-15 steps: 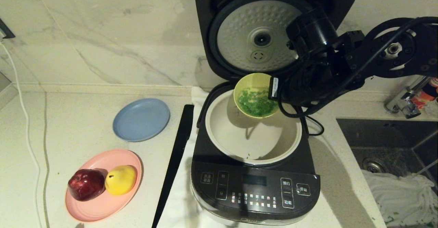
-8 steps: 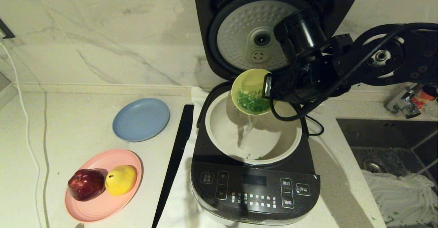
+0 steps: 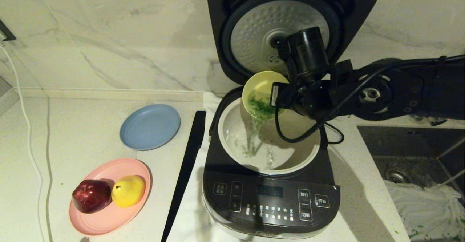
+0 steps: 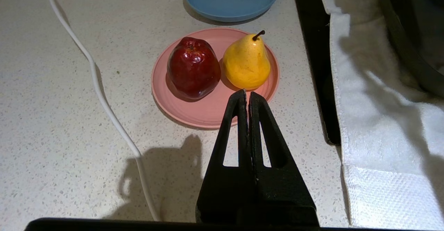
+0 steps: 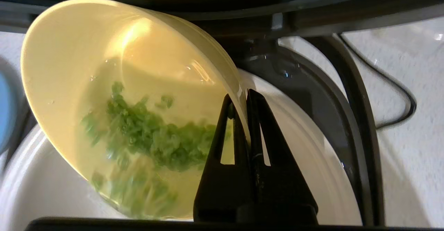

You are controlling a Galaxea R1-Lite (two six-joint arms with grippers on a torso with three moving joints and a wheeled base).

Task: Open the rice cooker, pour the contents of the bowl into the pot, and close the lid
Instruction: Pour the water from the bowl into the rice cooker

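Note:
The dark rice cooker (image 3: 270, 198) stands with its lid (image 3: 279, 35) swung up, dimpled silver disc facing me. Above the cream-white pot (image 3: 232, 140) my right gripper (image 3: 277, 96) (image 5: 242, 97) is shut on the rim of the pale-yellow bowl (image 3: 259, 85) (image 5: 86, 50), which is tipped steeply toward the pot. Green bits (image 3: 261, 105) (image 5: 152, 137) slide out of the bowl and fall in a stream into the pot. My left gripper (image 4: 247, 93) is shut on nothing, well above the counter near the pink plate, out of the head view.
A blue plate (image 3: 150, 126) and a pink plate (image 3: 109, 198) with a red apple (image 3: 91, 195) and yellow pear (image 3: 128, 190) lie left of the cooker. A black strip (image 3: 185, 173) lies beside the white towel (image 4: 374, 120) under the cooker. A sink (image 3: 417, 154) is at right.
The right gripper has shifted left and rolled the bowl further over. The green bits, already pouring a second ago, keep pouring into the pot.

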